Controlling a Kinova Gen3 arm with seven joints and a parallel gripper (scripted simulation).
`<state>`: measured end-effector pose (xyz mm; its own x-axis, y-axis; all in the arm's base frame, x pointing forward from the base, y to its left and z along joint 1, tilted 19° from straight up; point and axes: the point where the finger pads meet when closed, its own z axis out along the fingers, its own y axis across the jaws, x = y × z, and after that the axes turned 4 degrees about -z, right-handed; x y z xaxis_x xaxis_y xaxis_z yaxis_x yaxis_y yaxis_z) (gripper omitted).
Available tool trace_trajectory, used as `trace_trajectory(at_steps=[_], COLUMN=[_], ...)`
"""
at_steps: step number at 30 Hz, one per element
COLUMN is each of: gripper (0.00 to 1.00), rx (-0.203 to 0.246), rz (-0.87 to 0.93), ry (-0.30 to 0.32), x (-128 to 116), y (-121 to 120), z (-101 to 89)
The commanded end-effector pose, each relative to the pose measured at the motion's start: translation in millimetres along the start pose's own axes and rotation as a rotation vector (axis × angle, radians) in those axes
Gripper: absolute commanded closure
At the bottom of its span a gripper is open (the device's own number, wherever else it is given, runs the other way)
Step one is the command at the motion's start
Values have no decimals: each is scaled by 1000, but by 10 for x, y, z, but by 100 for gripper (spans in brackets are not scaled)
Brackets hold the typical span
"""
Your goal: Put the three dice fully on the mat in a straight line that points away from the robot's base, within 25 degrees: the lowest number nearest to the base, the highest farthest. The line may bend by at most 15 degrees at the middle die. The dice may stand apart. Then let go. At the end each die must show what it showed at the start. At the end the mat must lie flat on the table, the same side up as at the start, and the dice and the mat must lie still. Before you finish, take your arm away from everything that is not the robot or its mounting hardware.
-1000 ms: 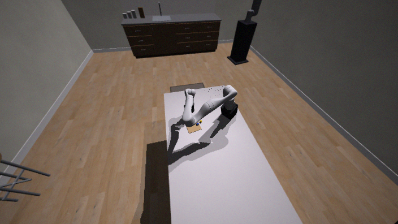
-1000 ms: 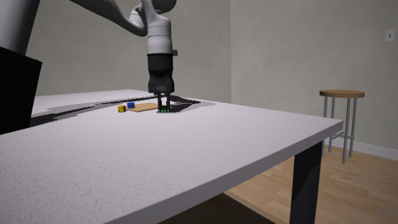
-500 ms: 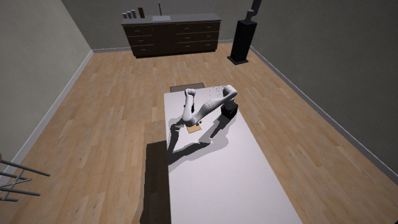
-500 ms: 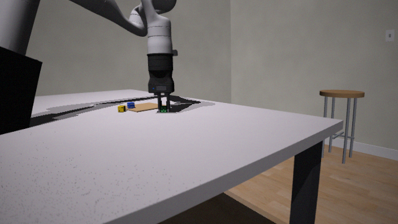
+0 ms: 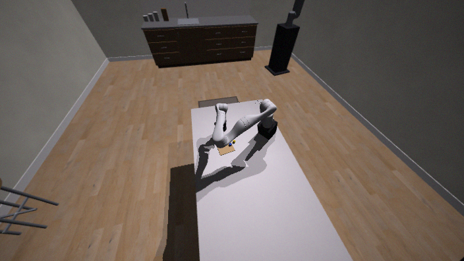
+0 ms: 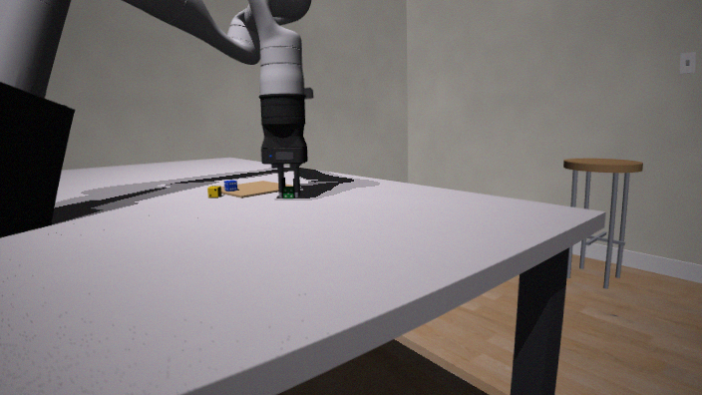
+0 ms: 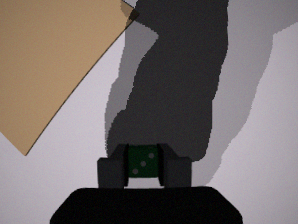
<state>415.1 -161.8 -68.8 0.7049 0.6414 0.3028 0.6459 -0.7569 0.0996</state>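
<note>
My gripper points straight down and is shut on the green die, which sits on the table just off the mat's near corner. In the wrist view the green die shows between my two fingers. The tan mat lies flat on the table; it also shows in the wrist view at the upper left and in the overhead view. The blue die stands at the mat's edge nearest the base. The yellow die stands on the table beside the mat.
The arm's black base block stands at the left. The table edge lies far to the right, with a stool beyond it.
</note>
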Motion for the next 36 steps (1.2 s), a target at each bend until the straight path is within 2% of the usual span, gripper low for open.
trace_trajectory(at_steps=[1,8,12,19,21,25,29,36], gripper=[60,60,60,60,60,60,60,60], rx=[-1,-1,-1,-1,-1,-1,-1,-1], rz=[0,0,0,0,0,0,0,0], ry=[1,1,1,1,1,1,1,1], x=[2,2,2,2,2,2,2,2], y=[5,5,5,4,4,4,4,4], z=[-6,-87,-285,-746,-746,-932,-1002,-1006])
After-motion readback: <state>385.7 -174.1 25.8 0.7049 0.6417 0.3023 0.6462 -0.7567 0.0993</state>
